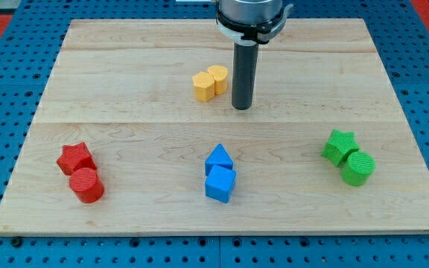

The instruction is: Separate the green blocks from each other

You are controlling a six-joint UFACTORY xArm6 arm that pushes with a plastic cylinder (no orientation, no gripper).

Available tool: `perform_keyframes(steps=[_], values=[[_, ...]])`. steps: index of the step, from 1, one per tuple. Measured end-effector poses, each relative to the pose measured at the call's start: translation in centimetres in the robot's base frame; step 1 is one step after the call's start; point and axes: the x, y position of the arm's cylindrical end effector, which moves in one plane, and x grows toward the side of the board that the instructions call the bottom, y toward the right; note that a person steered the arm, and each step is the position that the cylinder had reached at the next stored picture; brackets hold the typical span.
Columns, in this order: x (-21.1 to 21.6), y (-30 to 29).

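Note:
Two green blocks sit touching at the view's right: a green star [339, 146] and a green cylinder [358, 167] just below and to its right. My tip [242, 106] is at the end of the dark rod near the view's top centre. It stands far to the left of and above the green blocks. It is just right of the yellow blocks and does not touch them.
Two yellow blocks [209, 83] touch each other left of the tip. A blue pair [220, 173] lies at bottom centre. A red star [75, 158] and red cylinder [86, 184] lie at bottom left. The wooden board [125, 67] ends on a blue pegboard.

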Motion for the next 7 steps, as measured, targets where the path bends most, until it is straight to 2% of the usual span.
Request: perform_keyframes(steps=[2,3,5,6,7], values=[[0.1,1.1],[-1.5,4.6],[-6.1,3.5],[-5.6,8.2],[-0.6,18.8]])
